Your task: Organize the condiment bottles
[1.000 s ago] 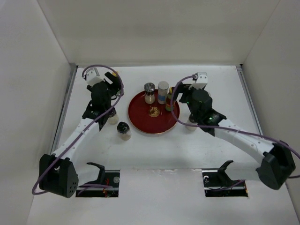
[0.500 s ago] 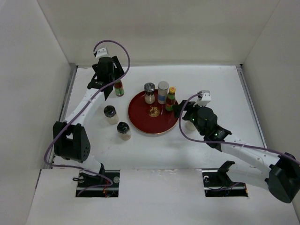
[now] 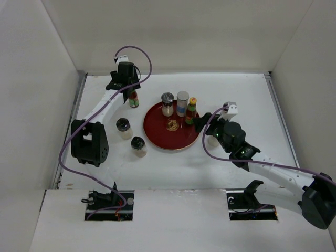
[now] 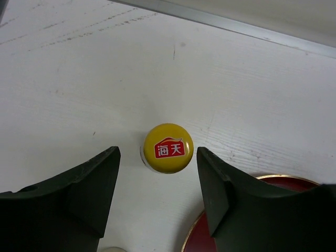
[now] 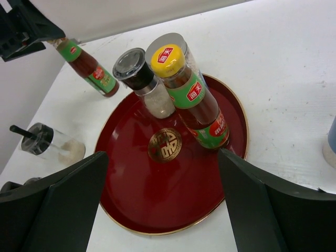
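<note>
Standing on the red tray at centre frame are three condiment bottles, roughly half the job I'd say, while a red-sauce bottle at upper left sits on the counter between the parted jaws of the left gripper, two dark-lidded jars wait below it, and the right gripper hangs with jaws apart, empty.

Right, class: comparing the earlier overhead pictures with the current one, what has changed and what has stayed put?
The left gripper swung toward the table's far side and now hangs open over a red sauce bottle. The right gripper drew back from the tray, leaving the second sauce bottle standing there; it is open. The tray, the bottles on it and the two dark-lidded jars stayed put.
</note>
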`<move>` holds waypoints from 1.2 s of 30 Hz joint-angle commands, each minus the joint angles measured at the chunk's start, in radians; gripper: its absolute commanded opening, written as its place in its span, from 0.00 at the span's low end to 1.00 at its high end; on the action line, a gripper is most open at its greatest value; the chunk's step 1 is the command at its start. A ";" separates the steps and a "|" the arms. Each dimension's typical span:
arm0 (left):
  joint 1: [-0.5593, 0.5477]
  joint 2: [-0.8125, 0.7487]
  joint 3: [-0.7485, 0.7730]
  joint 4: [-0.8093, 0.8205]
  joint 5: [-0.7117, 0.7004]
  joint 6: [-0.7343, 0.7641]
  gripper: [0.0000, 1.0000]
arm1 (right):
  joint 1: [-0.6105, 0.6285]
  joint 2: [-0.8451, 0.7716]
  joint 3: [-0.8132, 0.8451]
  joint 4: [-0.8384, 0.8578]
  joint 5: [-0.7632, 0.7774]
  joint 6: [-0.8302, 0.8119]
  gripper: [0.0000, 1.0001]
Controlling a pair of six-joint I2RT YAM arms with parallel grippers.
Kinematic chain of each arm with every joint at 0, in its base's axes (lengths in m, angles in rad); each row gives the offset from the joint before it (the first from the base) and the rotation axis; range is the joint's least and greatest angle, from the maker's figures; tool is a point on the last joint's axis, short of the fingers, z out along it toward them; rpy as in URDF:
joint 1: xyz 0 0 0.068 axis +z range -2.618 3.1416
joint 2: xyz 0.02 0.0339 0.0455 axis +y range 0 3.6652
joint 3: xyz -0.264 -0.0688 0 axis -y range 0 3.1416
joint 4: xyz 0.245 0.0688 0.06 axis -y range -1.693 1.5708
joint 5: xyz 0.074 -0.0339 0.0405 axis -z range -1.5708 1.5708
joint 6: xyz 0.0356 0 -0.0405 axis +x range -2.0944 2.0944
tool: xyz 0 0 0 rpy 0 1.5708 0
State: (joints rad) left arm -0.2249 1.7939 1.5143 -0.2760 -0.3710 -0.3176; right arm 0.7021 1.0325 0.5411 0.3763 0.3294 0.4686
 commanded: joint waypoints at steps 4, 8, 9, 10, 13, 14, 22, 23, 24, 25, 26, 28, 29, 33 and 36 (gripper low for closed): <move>0.000 0.015 0.073 0.001 -0.026 0.038 0.52 | 0.009 -0.023 -0.001 0.075 -0.016 0.011 0.91; -0.001 0.030 0.093 0.006 -0.031 0.043 0.46 | 0.009 -0.029 -0.009 0.078 -0.018 0.013 0.91; -0.001 0.035 0.099 0.003 -0.031 0.043 0.43 | 0.009 -0.025 -0.006 0.076 -0.018 0.013 0.91; -0.001 0.039 0.104 0.003 -0.031 0.046 0.40 | 0.009 -0.020 -0.004 0.075 -0.018 0.013 0.91; -0.001 0.044 0.110 0.001 -0.034 0.060 0.30 | 0.009 -0.015 -0.001 0.073 -0.018 0.011 0.91; -0.001 0.041 0.107 0.001 -0.037 0.060 0.26 | 0.009 -0.017 -0.003 0.073 -0.018 0.011 0.91; -0.024 -0.138 0.081 0.050 -0.106 0.061 0.14 | 0.009 -0.005 0.000 0.075 -0.021 0.011 0.91; -0.030 -0.163 0.081 0.055 -0.111 0.066 0.14 | 0.009 -0.005 0.000 0.075 -0.021 0.011 0.91; -0.037 -0.188 0.081 0.060 -0.114 0.068 0.14 | 0.009 -0.005 0.000 0.075 -0.021 0.013 0.91; -0.044 -0.209 0.081 0.063 -0.114 0.066 0.14 | 0.009 -0.005 0.000 0.075 -0.021 0.013 0.91; -0.053 -0.229 0.080 0.064 -0.114 0.064 0.14 | 0.009 -0.005 0.000 0.075 -0.021 0.013 0.91; -0.081 -0.266 0.075 0.064 -0.111 0.063 0.14 | 0.009 -0.006 0.000 0.075 -0.021 0.013 0.91; -0.099 -0.280 0.070 0.064 -0.109 0.064 0.14 | 0.009 -0.009 -0.001 0.073 -0.021 0.013 0.91; -0.171 -0.320 0.031 0.064 -0.108 0.068 0.14 | 0.004 -0.023 -0.007 0.073 -0.020 0.013 0.91; -0.213 -0.335 -0.011 0.066 -0.103 0.045 0.14 | 0.003 -0.034 -0.010 0.073 -0.018 0.016 0.91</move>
State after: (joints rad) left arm -0.4107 1.4933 1.5337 -0.3107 -0.4633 -0.2619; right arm 0.7017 1.0267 0.5373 0.3836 0.3202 0.4698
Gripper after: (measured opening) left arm 0.363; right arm 0.911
